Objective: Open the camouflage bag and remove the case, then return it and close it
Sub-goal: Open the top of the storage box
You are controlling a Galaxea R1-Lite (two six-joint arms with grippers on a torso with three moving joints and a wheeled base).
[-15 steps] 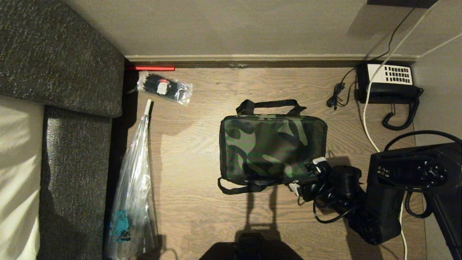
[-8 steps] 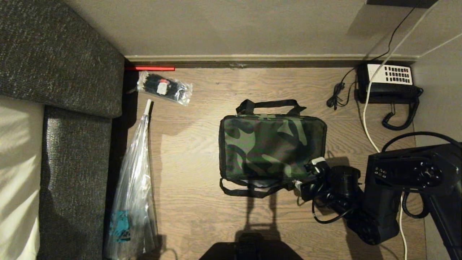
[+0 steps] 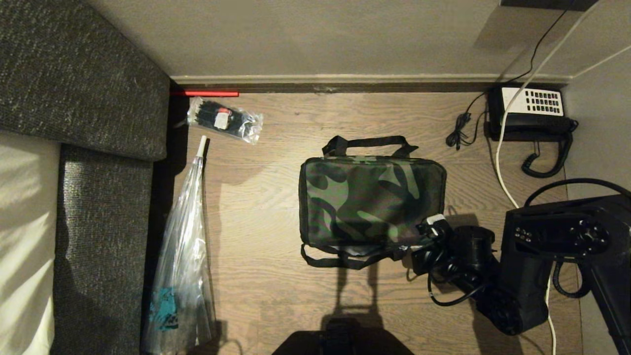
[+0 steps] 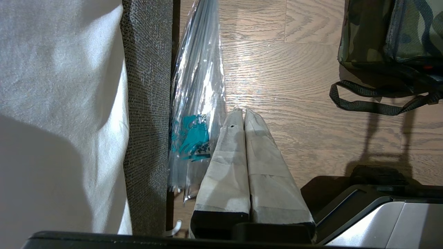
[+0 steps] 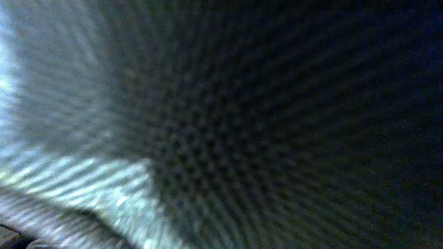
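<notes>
Item: camouflage bag (image 3: 372, 199), centre frame, lid down; my right hand (image 3: 423, 240) pinched shut on its lower-right corner.

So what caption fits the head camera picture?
Right gripper shut at the near right corner of the closed camouflage bag on the floor.

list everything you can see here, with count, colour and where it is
camouflage bag: 1, green and black, middle of the wooden floor
desk telephone: 1, black and white, far right corner
small plastic bag: 1, clear with dark contents, far left by the wall
folded umbrella: 1, clear with teal print, beside the sofa
sofa: 1, dark grey, left side
right gripper: 1, black, shut at the bag's near right corner
left gripper: 1, pale taped fingers, shut, above the floor near the umbrella
</notes>
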